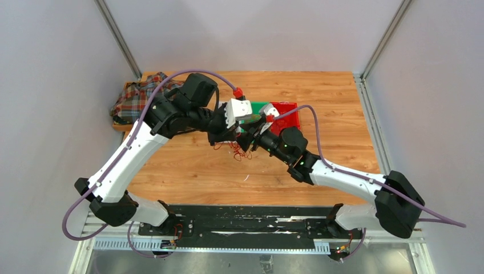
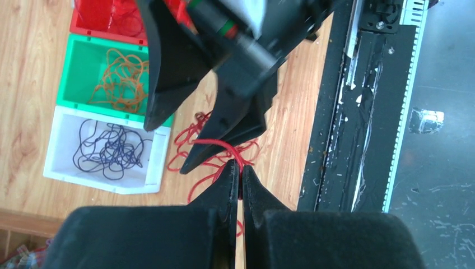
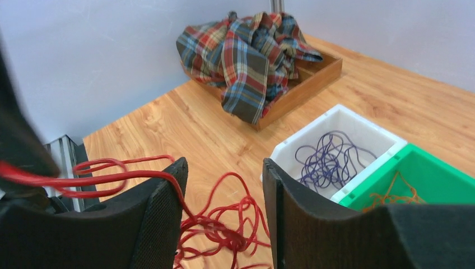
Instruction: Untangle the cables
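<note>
A loose cable [image 3: 227,232] hangs over the table [image 1: 194,165] before the bins [image 2: 75,67] (more cables [image 2: 109,148] inside).

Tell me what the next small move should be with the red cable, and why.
Probably raise the left gripper: its jaws are shut on a strand of the red cable, whose loops hang tangled in the air. The right gripper is open and holds nothing, so it could steady them.

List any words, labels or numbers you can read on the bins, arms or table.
No readable text in any view.
White bin, green bin, red bin: no labels on the faces shown.
Plaid cloth, wooden tray: no print or marking visible.
Arm housings: no legible markings.
</note>
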